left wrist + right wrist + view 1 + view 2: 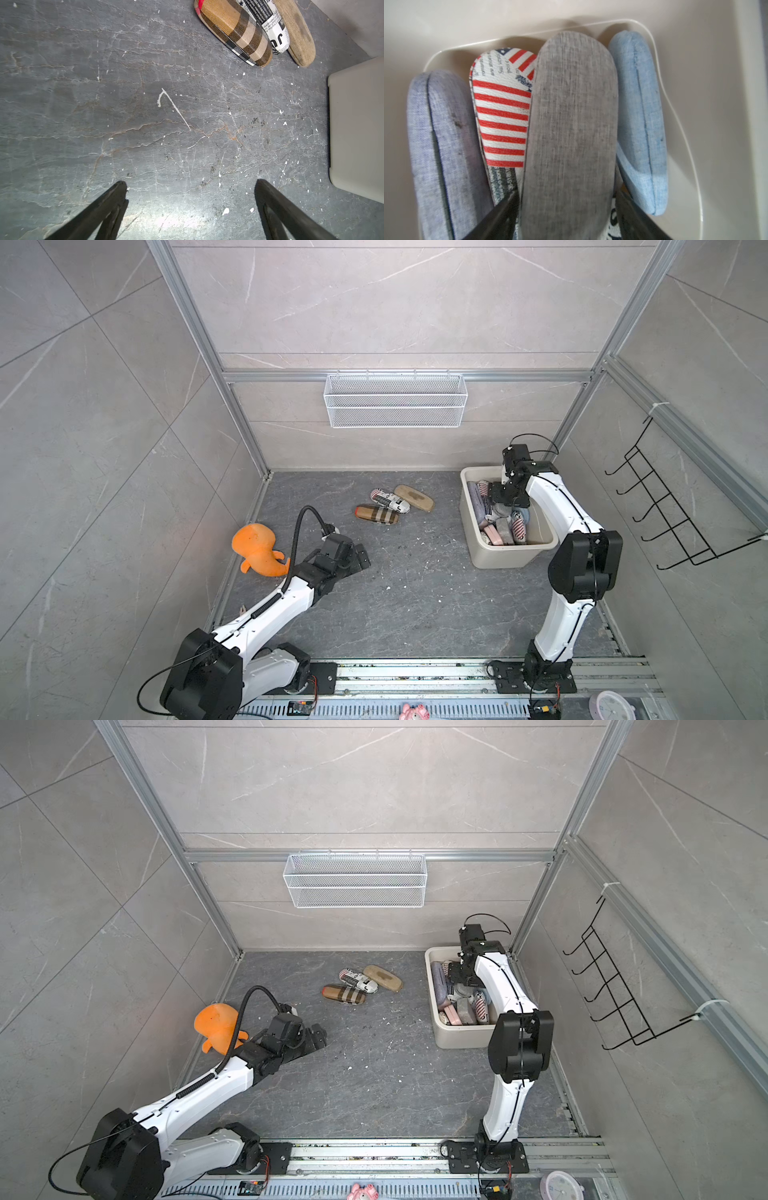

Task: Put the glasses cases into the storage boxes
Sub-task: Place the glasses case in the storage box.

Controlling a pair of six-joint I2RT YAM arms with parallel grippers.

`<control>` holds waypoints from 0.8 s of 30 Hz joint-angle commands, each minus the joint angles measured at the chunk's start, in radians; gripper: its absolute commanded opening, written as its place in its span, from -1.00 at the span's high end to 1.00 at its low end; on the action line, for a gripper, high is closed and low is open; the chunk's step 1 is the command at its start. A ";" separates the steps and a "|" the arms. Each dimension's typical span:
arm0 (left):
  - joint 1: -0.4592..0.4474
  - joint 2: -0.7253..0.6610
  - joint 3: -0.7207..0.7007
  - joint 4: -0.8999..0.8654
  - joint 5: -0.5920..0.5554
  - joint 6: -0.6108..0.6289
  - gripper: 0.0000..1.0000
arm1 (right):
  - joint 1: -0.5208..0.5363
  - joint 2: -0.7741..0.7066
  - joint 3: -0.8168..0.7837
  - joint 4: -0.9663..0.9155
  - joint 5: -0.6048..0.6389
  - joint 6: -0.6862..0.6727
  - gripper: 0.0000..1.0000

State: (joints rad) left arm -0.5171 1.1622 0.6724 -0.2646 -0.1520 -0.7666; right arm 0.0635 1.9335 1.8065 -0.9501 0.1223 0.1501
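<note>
The cream tub [494, 558] stands at the far right of the dark floor [415, 593], already crowded with glasses cases. The right gripper [566, 207] reaches down into its far end. In both top views the arm's own wrist hides what lies between the fingers; the right wrist view shows it: a grey case [571, 128] lies lengthwise between the two black fingers [500, 216], on top of the others. A narrow gap shows along each side of the case, so the jaws are open and do not grip it. Beside the grey case in that view lie a lilac case [425, 145], a flag-striped case [504, 116] and a light blue case [641, 124], the blue one against the tub's wall.

Three cases are still out on the floor, mid-far, lying together: a plaid case [377, 514], a newsprint case [390, 500] and a tan case [414, 498]. The left wrist view shows them side by side and touching — the newsprint one squeezed between the other two — with a corner of the tub near them.

The left gripper [190, 187] hangs low over bare floor, near left, its fingers spread wide with nothing between them. An orange plush toy [259, 549] lies just left of that arm, seen only in the top views.
</note>
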 commanded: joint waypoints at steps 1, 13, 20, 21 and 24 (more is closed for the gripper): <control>0.006 -0.001 0.057 0.023 0.013 0.010 -0.96 | 0.026 -0.067 0.007 -0.018 -0.012 0.038 -0.53; 0.023 -0.176 -0.056 0.015 -0.167 -0.065 -0.96 | 0.325 -0.257 -0.064 0.149 -0.099 0.045 -0.53; 0.027 -0.154 -0.007 -0.090 -0.228 -0.105 -0.95 | 0.452 -0.116 -0.033 0.207 -0.144 0.026 -0.51; 0.028 -0.159 -0.014 -0.093 -0.239 -0.121 -0.96 | 0.465 -0.093 -0.023 0.216 -0.154 0.026 -0.51; 0.047 -0.177 -0.038 -0.080 -0.232 -0.146 -0.96 | 0.507 -0.014 0.017 0.242 -0.179 0.005 -0.56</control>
State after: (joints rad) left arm -0.4870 1.0103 0.6353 -0.3363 -0.3443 -0.8688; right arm 0.5369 1.8633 1.7786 -0.7528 -0.0086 0.1787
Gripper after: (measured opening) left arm 0.979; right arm 0.770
